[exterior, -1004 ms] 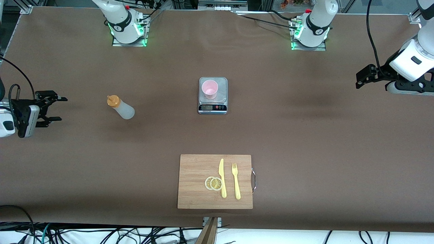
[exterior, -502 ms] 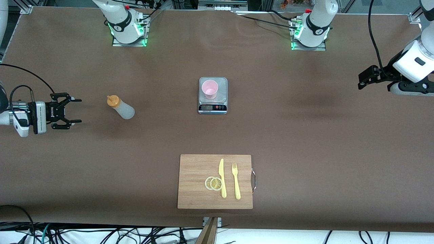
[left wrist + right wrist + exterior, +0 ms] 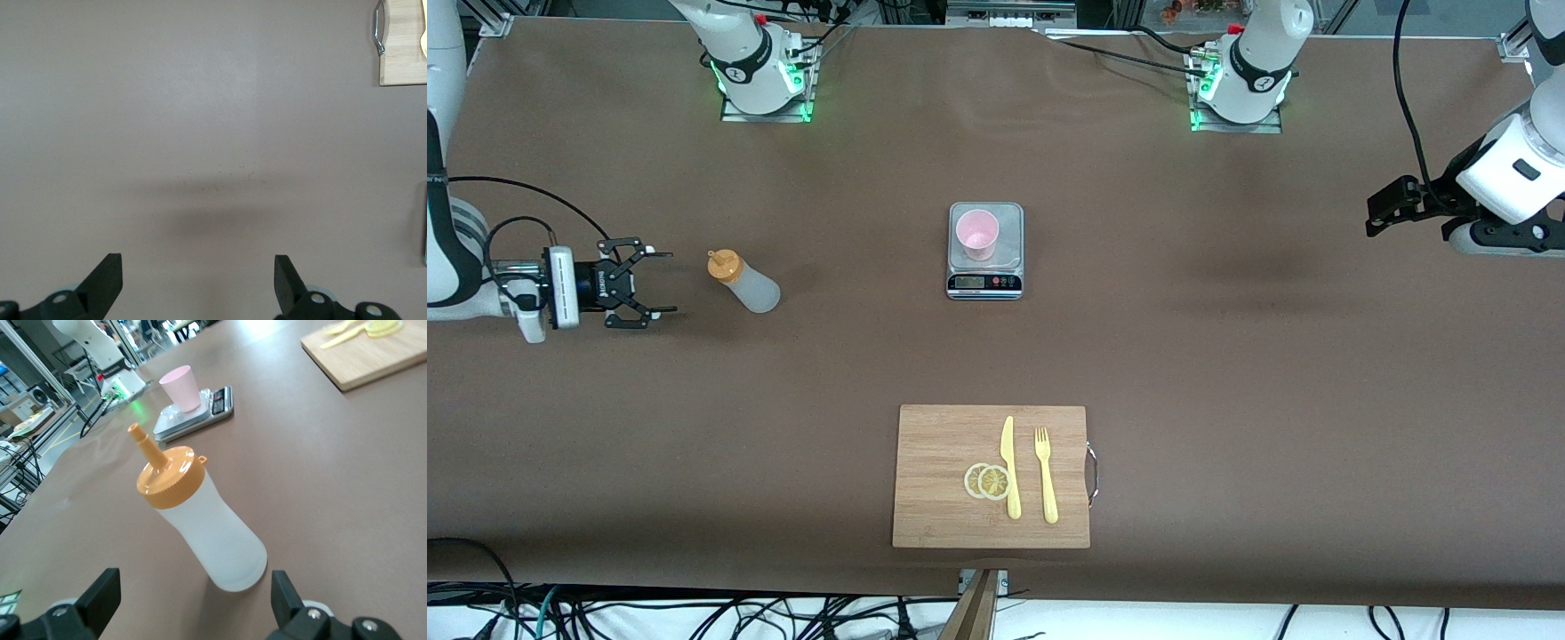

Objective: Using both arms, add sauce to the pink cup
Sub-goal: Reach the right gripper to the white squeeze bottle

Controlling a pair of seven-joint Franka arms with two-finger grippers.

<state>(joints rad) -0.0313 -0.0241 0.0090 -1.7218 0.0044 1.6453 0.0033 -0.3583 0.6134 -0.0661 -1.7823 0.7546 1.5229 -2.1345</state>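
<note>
The sauce bottle [image 3: 745,280], whitish with an orange nozzle cap, stands on the table toward the right arm's end. My right gripper [image 3: 669,283] is open, low over the table just beside the bottle, on the side away from the cup. In the right wrist view the bottle [image 3: 203,520] stands upright just ahead of the open gripper [image 3: 193,587], apart from both fingers. The pink cup [image 3: 976,233] stands on a small scale [image 3: 984,283] mid-table, and shows in the right wrist view [image 3: 181,387]. My left gripper [image 3: 1375,213] waits, open and empty [image 3: 197,263], over bare table at the left arm's end.
A wooden cutting board [image 3: 934,476] with a yellow knife [image 3: 1009,467], a fork [image 3: 1046,476] and lemon slices [image 3: 987,481] lies near the front camera. Its corner shows in the left wrist view [image 3: 403,60]. Two green-lit arm bases [image 3: 763,80] stand at the table's back edge.
My right gripper has moved across the table toward the bottle, turned level and stayed open. My left gripper has barely shifted.
</note>
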